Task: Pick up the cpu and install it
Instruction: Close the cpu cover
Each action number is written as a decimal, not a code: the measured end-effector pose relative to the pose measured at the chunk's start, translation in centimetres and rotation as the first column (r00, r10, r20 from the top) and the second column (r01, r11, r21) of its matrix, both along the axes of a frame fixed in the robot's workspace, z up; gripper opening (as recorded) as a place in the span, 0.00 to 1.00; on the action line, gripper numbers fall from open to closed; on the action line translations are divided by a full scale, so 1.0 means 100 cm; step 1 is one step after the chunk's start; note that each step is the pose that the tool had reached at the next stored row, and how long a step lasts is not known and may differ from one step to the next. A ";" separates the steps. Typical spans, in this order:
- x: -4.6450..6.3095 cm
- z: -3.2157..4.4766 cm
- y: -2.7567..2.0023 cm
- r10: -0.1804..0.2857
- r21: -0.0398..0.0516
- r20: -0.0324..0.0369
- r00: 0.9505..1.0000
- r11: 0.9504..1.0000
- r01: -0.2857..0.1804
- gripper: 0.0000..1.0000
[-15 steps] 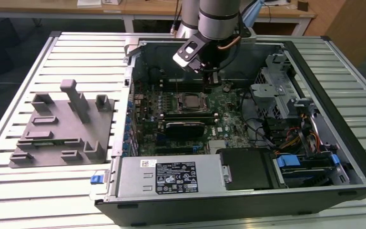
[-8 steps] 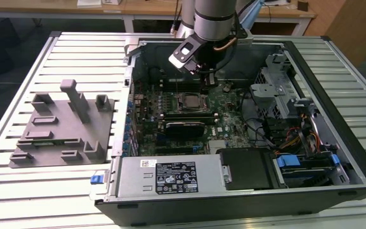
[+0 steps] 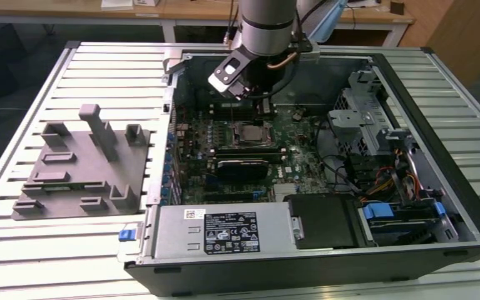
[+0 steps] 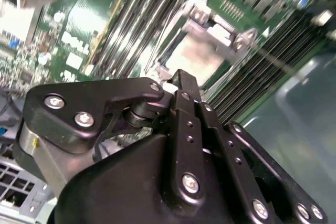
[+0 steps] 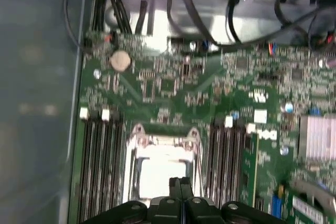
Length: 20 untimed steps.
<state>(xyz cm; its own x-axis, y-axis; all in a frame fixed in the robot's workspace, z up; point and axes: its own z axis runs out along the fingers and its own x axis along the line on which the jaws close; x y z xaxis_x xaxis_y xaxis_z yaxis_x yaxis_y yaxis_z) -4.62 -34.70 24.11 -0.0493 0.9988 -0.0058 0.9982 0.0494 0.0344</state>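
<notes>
Over the socket (image 5: 137,141), hand (image 5: 180,181) closed, cpu (image 5: 155,174) partly hidden

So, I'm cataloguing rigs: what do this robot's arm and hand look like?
The arm is a silver-grey cylinder with a dark collar; a copper-coloured cable loops at its wrist. The hand is matte black, built of jointed links fastened with silver screws.
</notes>
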 end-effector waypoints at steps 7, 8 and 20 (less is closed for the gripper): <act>-0.017 -0.0068 -0.0001 0.001 0.000 -0.001 1.000 1.000 -0.001 0.11; -0.017 -0.0086 -0.0001 0.001 0.000 -0.002 1.000 1.000 -0.001 0.11; -0.020 -0.0188 -0.0001 0.001 0.000 -0.006 1.000 1.000 -0.001 0.11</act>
<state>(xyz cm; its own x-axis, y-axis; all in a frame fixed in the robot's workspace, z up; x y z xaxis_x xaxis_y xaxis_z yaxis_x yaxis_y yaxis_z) -6.66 -34.71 22.23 -0.0502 0.9987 -0.0055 0.9983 0.0503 0.0281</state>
